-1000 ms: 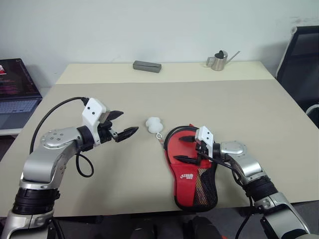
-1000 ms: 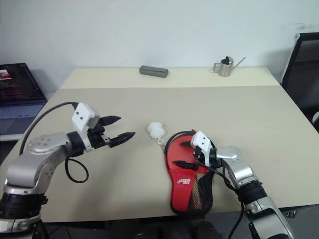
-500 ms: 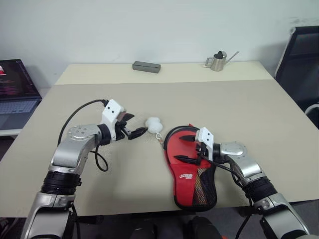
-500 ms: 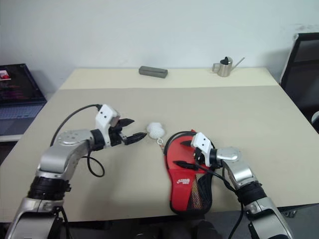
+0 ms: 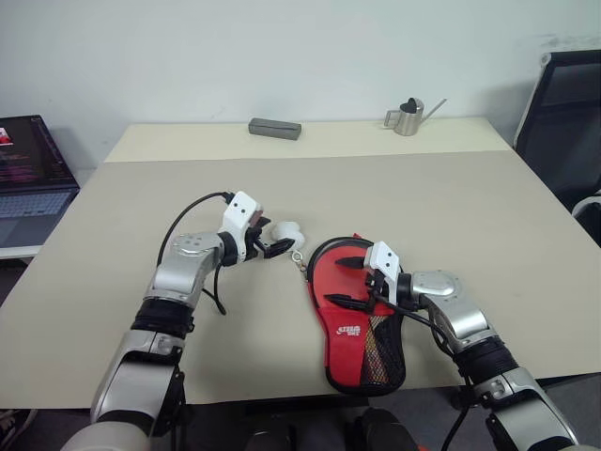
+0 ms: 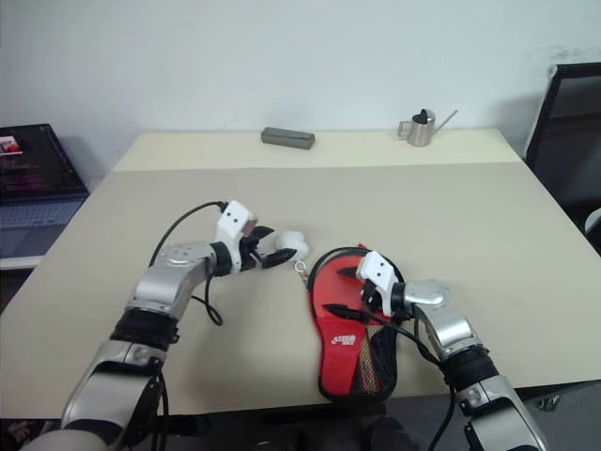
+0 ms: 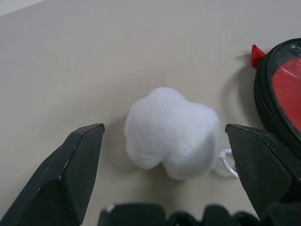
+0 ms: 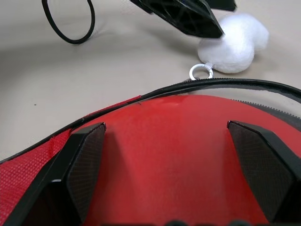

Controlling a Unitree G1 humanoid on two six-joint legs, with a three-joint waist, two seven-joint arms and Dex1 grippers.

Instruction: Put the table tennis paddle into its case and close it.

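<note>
The case [image 5: 360,324] lies flat near the table's front edge, red side up, with a black mesh pocket and white lettering. Its black zipper rim [image 8: 244,87] arcs round the wide end. A smooth red face [image 8: 164,155] shows inside that rim; I cannot tell whether it is the paddle's blade, and no handle shows. A white pompom [image 5: 288,231] hangs off the zipper ring [image 8: 198,72]. My left gripper [image 5: 279,239] is open, with its fingers [image 7: 70,174] on either side of the pompom [image 7: 171,132]. My right gripper [image 5: 345,282] stands open over the case's round end.
A grey rectangular box [image 5: 275,128] and a small metal watering can [image 5: 406,117] stand at the table's far edge. A laptop [image 5: 28,178] sits off to the left, and a black chair [image 5: 563,122] to the right. A black cable loop [image 8: 70,23] hangs off my left arm.
My left gripper has moved right and down across the table and now has its fingers on either side of the pompom. The right gripper and the case have stayed put.
</note>
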